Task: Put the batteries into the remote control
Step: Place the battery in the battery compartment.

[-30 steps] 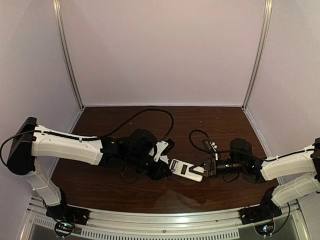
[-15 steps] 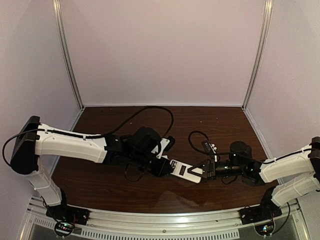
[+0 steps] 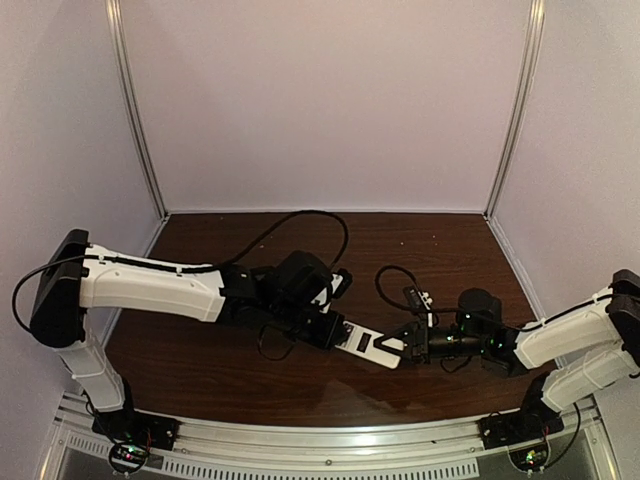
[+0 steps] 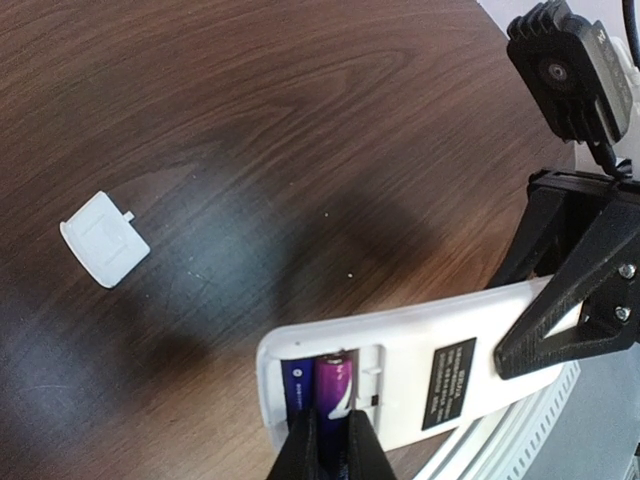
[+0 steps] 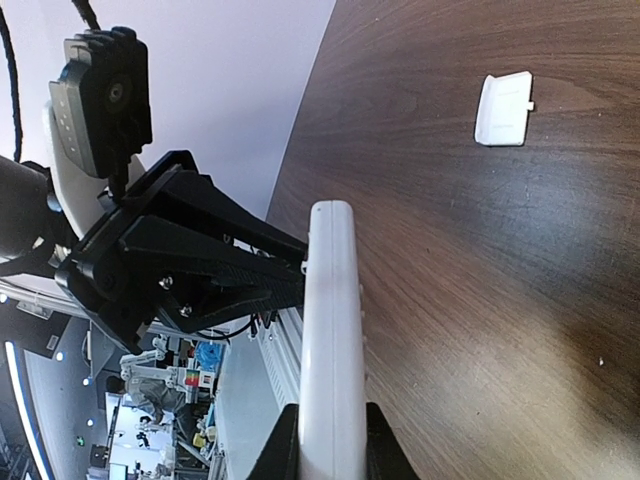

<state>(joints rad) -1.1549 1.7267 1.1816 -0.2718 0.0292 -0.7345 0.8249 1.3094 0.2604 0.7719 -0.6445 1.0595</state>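
The remote control is held above the table, plain back up, its battery recess open. My right gripper is shut on its right end; in the right wrist view the remote shows edge-on. In the left wrist view one blue battery lies in the recess of the remote. My left gripper is shut on the purple battery, which sits in the slot beside the blue one. The left gripper is at the remote's left end.
The thin white cover piece lies loose on the dark wooden table, also in the right wrist view. Black cables loop over the table behind the arms. White walls close the back and sides.
My left arm has shifted slightly right, keeping its gripper at the remote's left end. My right gripper and the remote have shifted slightly left and toward the near edge.
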